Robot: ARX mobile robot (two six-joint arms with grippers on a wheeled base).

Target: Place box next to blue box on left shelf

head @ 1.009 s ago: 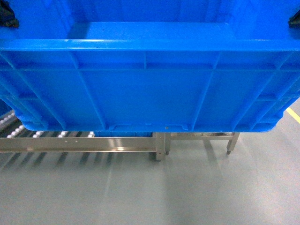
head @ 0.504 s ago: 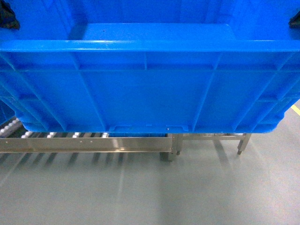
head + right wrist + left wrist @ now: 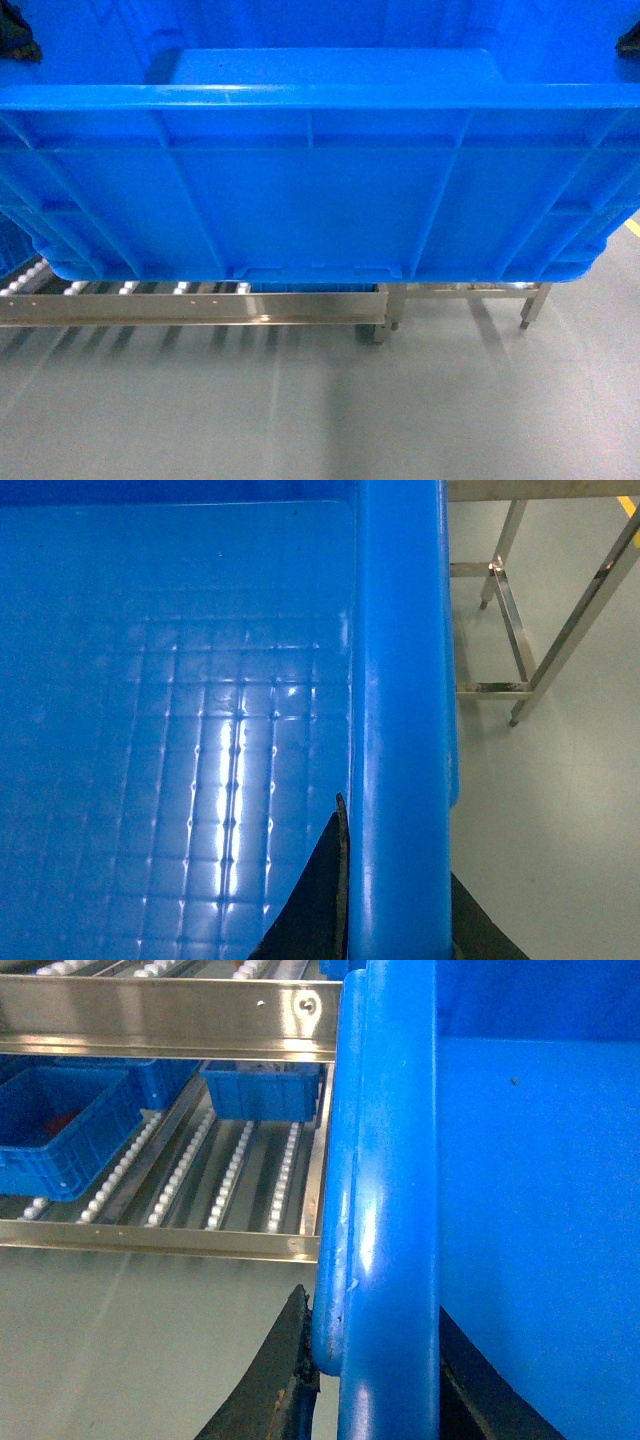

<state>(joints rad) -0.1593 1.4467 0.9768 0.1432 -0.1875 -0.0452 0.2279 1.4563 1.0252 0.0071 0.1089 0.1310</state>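
Between both sets of jaws, left gripper (image 3: 375, 1390) & right gripper (image 3: 395, 920) each clamped on a rim, we're carrying the box (image 3: 320, 170) toward the shelf (image 3: 180, 1240); next: lower it beside the small blue box (image 3: 262, 1090).

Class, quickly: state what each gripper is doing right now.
Left gripper: shut on the box's left rim.
Right gripper: shut on the box's right rim.

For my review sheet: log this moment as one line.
phase: carry | left gripper: shut on crate rim | right gripper: shut on crate rim | blue crate: held in front of roller shelf
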